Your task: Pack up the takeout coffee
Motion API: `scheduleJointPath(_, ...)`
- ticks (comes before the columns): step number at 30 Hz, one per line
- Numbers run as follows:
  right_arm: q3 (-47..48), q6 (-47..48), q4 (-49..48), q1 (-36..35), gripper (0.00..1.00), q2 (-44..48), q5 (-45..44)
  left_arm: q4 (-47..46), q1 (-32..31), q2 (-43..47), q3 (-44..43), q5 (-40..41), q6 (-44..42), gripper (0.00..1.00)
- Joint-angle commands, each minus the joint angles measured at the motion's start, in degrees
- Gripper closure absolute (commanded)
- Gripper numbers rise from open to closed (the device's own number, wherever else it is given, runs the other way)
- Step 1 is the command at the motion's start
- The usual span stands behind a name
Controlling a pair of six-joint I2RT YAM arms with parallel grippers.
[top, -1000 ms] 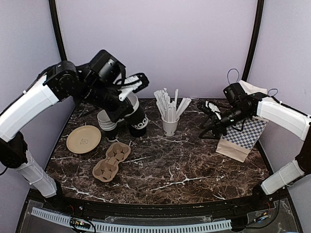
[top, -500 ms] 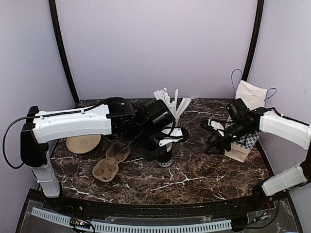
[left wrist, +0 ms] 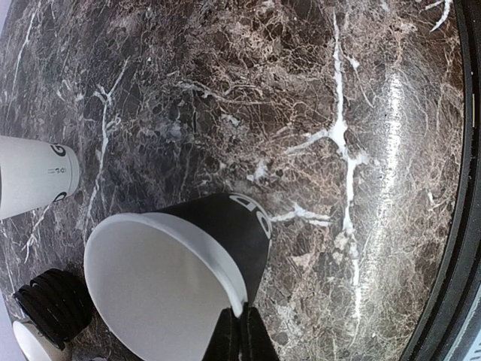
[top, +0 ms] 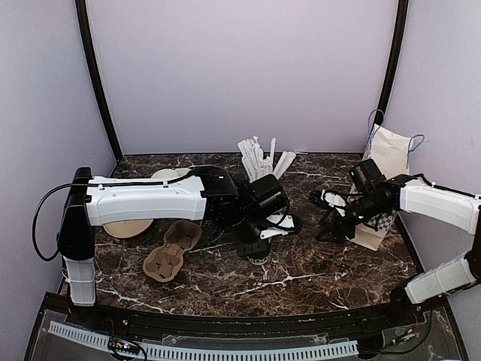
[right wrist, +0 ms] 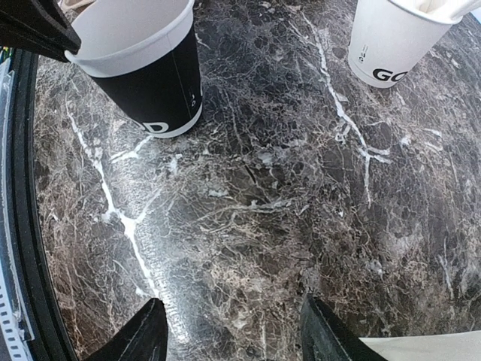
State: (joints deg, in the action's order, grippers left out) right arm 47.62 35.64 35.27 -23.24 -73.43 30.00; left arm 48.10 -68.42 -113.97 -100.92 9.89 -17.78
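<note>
Currently left pincer is pinched tight on the rim of the black cup, which stands open-topped, white inside, mid-table between cup carrier and paper bag; from above the arm hides most of it. Right pincer gapes wide, empty, low over the marble near the bag. Ribbed black thing at the left wrist view's edge is cut off, can't tell what.

- The top external view looks down from above and behind over the whole worktop.
- The left wrist view hangs close above it.
- The right wrist view sits low, facing left; both wrist views share the black cup and the white straw cup.
</note>
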Motion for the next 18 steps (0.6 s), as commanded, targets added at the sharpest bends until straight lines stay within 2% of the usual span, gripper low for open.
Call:
scheduleJointPath(1,-0.01,-0.66,-1.78,-0.05,0.39,-1.02,0.81,1.72,-0.34,-0.97,-1.77,-0.70,-0.90,0.92)
scheduleJointPath(9,0.68,-0.47,-0.81,-0.05,0.39,-1.66,1.87,4.02,-1.10,-0.69,-4.56,-2.48,0.14,0.67)
scheduleJointPath(12,3.63,-0.51,1.74,-0.18,0.37,-1.65,3.51,4.25,-1.18,2.23,-5.72,-4.68,0.72,0.60)
scheduleJointPath(18,14.42,1.53,11.99,-1.85,0.36,-6.33,6.59,2.19,1.78,11.59,-3.62,-4.90,3.53,0.53)
